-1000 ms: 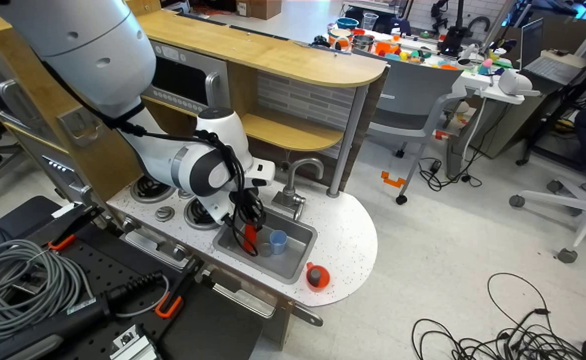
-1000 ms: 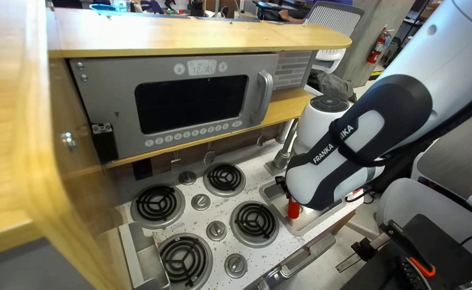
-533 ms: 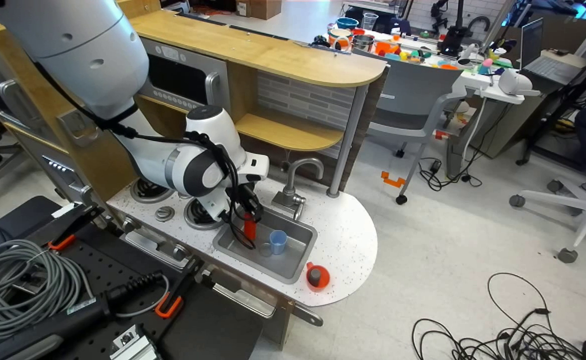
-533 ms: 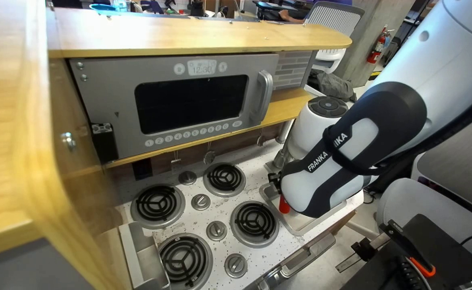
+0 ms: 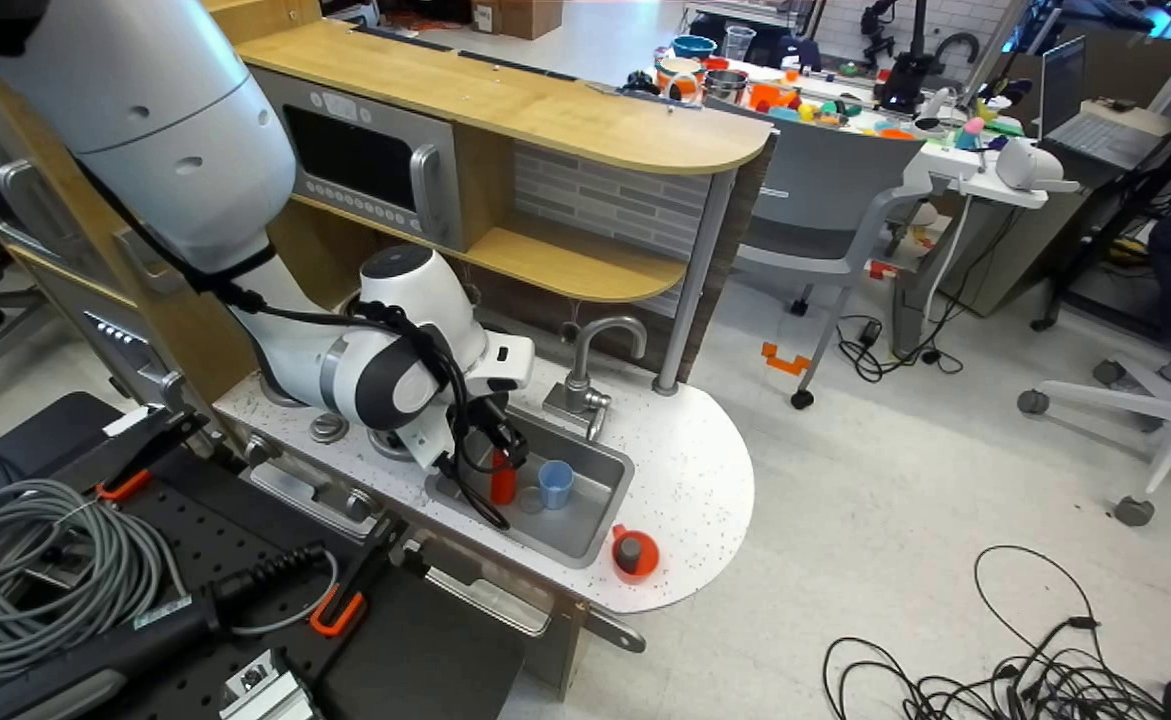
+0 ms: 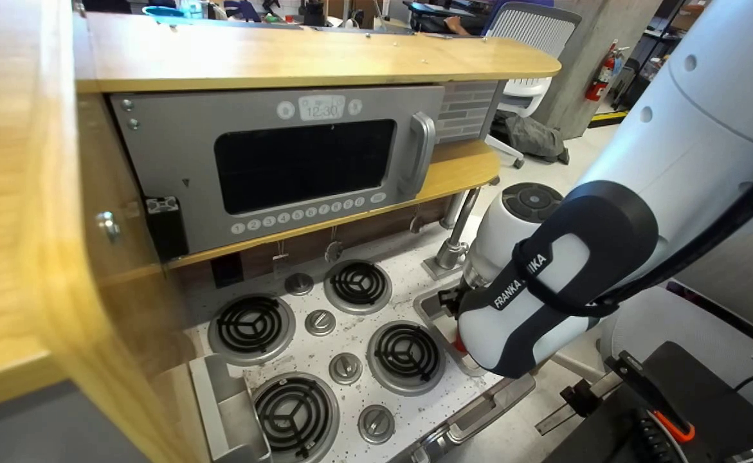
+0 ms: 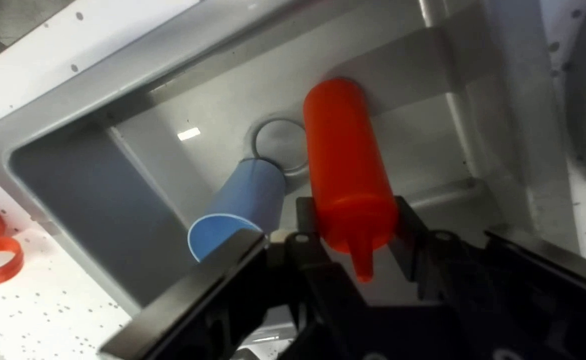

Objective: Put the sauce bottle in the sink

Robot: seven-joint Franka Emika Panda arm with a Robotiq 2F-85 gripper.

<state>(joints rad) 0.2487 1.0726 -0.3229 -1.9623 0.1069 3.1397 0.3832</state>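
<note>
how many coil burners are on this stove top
4, all showing in an exterior view (left and right as pictured): back left burner, back right burner, front left burner, front right burner.

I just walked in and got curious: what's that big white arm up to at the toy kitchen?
A robot arm is holding a red sauce bottle in its gripper, down inside the sink. A blue cup is in there too. The bottle hasn't been let go yet; I can't tell whether it touches the bottom.

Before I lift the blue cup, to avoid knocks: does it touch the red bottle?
Apart: the wrist view shows sink floor between cup and bottle.
</note>
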